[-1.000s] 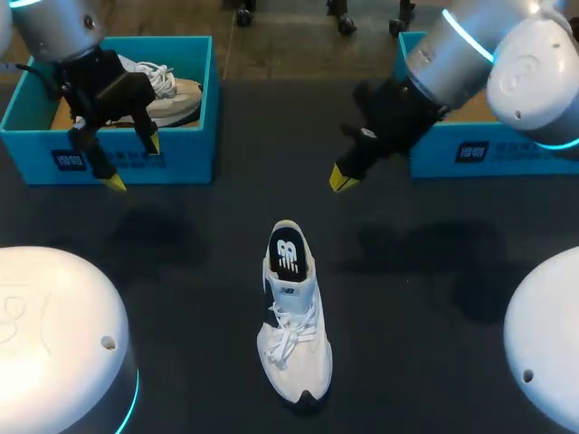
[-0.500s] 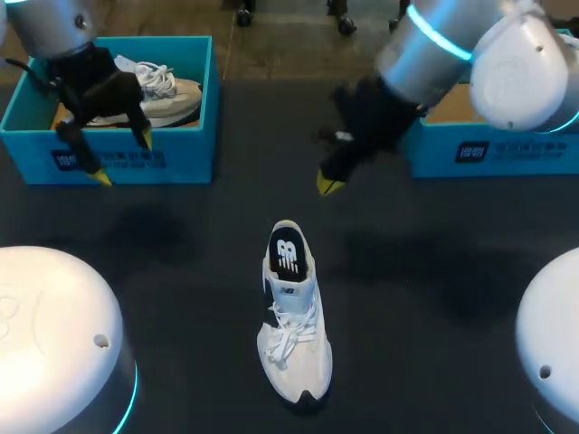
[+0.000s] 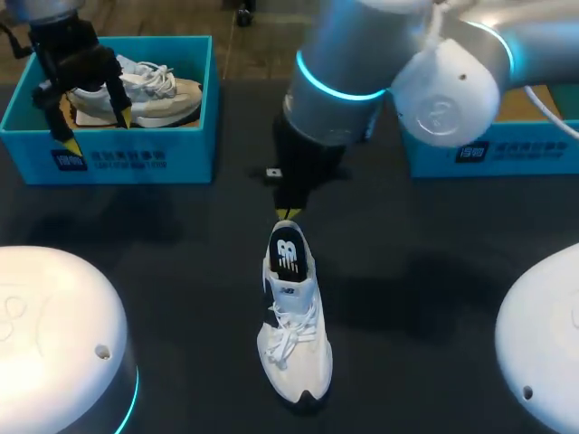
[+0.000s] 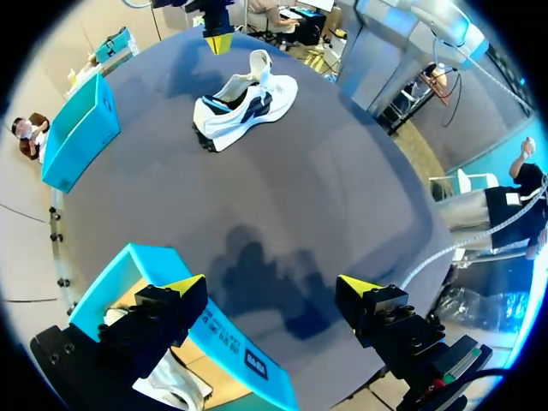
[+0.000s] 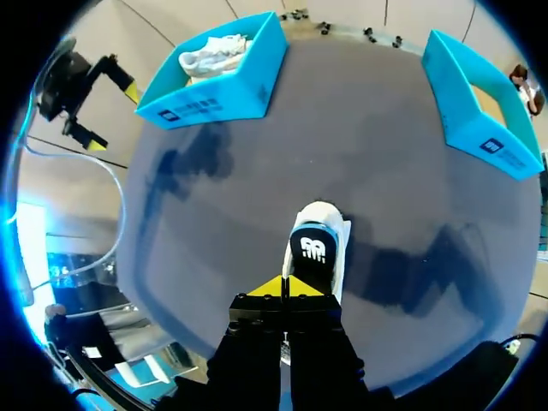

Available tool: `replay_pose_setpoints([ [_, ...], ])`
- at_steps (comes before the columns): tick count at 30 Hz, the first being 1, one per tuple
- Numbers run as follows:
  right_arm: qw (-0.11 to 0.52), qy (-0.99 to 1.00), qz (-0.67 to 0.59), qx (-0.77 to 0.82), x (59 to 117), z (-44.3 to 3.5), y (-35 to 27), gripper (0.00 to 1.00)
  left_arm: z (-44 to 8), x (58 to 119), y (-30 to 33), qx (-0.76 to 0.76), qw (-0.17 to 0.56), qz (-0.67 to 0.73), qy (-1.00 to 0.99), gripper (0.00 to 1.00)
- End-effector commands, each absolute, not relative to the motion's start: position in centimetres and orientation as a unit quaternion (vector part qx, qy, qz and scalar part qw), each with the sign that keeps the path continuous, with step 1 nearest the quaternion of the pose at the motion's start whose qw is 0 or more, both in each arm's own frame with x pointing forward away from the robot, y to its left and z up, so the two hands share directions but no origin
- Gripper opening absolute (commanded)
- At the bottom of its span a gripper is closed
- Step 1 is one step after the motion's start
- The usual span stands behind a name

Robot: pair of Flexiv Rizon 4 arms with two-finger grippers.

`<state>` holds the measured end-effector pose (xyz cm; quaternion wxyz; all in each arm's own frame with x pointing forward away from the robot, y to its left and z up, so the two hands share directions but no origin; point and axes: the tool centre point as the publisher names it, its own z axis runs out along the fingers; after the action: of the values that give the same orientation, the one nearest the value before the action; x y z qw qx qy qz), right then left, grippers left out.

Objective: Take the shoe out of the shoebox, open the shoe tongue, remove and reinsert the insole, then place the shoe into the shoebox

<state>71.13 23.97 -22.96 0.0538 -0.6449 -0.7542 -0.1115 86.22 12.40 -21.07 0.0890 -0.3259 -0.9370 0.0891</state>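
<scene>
A white shoe (image 3: 291,316) lies on the dark table, toe toward the near edge, its dark insole (image 3: 288,253) with a white logo showing at the heel opening. My right gripper (image 3: 288,214) is shut, yellow tips together just behind and above the heel; in the right wrist view it (image 5: 287,287) points at the shoe (image 5: 318,248) with nothing held. My left gripper (image 3: 96,130) is open over the front wall of the left teal shoebox (image 3: 172,158). From the left wrist, that gripper (image 4: 274,287) is empty and the shoe (image 4: 244,98) lies far ahead.
The left shoebox holds a second pale shoe (image 3: 149,90). Another teal shoebox (image 3: 488,154) stands at the back right, partly hidden by my right arm. White robot bases fill both near corners.
My right arm has swung left, bringing its shut tips to the shoe's heel. My left gripper has drawn back and left toward the left shoebox. The shoe has not moved.
</scene>
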Motion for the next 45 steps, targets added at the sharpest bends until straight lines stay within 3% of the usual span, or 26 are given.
replay_pose_setpoints([
  [1,0.027,-0.756,-0.086,-0.649,71.3,-22.9,24.5,0.00,-21.1,86.5,12.4,-0.334,0.095,0.086,-0.934,1.00],
  [12,-0.040,-0.767,-0.051,-0.638,70.8,-26.7,26.5,0.00,-21.4,86.8,13.5,-0.353,0.087,0.089,-0.927,1.00],
  [25,-0.043,-0.760,-0.040,-0.648,70.6,-27.5,26.6,0.00,-21.2,87.4,13.9,-0.374,0.086,0.099,-0.918,1.00],
  [35,-0.099,-0.770,-0.015,-0.630,71.7,-31.3,26.0,0.00,-21.2,87.4,13.9,-0.374,0.086,0.099,-0.918,1.00],
  [45,-0.116,-0.757,-0.031,-0.642,71.5,-34.2,24.6,0.00,-21.2,87.4,13.9,-0.374,0.086,0.099,-0.918,1.00],
])
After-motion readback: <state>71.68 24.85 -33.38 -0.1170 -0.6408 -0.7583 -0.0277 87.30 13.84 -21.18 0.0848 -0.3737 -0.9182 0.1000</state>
